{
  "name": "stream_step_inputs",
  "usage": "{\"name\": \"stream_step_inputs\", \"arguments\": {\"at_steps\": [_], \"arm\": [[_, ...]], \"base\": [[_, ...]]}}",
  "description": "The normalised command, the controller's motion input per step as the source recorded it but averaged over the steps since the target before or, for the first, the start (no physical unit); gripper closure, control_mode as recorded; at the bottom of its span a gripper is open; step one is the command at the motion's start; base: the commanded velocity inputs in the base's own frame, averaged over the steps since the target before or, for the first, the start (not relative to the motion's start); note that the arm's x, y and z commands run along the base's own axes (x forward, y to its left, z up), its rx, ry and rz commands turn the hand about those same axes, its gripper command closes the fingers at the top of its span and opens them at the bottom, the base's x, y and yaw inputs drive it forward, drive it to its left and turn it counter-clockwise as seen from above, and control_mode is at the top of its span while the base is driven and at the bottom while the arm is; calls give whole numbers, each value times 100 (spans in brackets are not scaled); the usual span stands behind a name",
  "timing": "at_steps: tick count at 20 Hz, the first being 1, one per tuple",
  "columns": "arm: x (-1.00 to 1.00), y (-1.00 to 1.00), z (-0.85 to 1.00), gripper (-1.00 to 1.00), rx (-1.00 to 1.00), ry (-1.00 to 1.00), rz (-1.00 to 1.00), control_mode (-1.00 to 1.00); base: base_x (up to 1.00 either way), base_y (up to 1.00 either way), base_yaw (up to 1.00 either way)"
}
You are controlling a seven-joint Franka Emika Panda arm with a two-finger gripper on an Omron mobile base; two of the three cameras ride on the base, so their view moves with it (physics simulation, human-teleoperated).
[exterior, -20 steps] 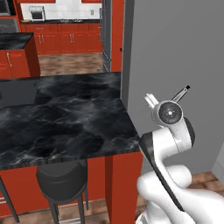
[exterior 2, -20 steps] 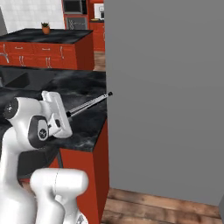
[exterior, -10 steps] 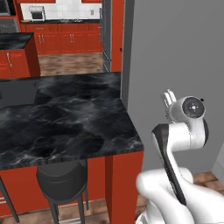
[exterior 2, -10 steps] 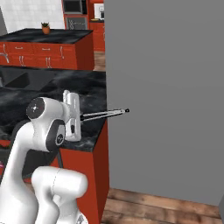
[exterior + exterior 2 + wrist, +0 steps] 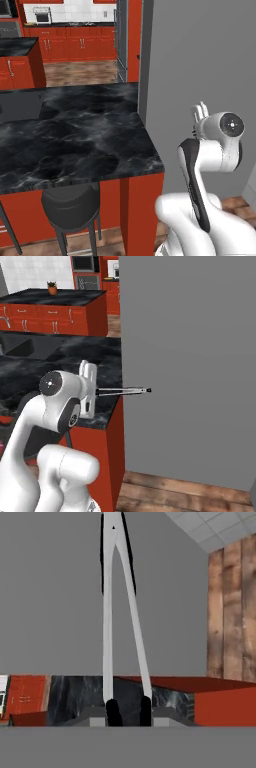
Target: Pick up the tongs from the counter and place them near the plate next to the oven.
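Tongs [image 5: 122, 390] held in the gripper [image 5: 128, 708], jaws closed on the two slim arms near their open ends, joined tip pointing away from the hand toward the grey wall [image 5: 190, 356]. Pickup is judged complete: the tool is off the counter [image 5: 70, 140] and carried beyond the counter's edge, at about 3 o'clock from it in the right base view. Placement remains; no plate can be made out, so the carry looks far from finished. Compared with half a second earlier, the hand has swung further toward the wall, and the tongs now lie level instead of angled slightly upward.
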Motion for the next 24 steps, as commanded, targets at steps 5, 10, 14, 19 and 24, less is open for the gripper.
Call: {"name": "stream_step_inputs", "arguments": {"at_steps": [5, 10, 14, 19, 24], "arm": [[-2, 0, -4, 100, 1, -3, -1, 100], [0, 0, 0, 100, 0, 0, 0, 100], [0, 0, 0, 100, 0, 0, 0, 100], [0, 0, 0, 100, 0, 0, 0, 100], [0, 0, 0, 100, 0, 0, 0, 100]], "base": [[-33, 12, -6], [-42, 26, -11], [-39, 43, 0], [-58, 73, 0], [-66, 99, 0]]}}
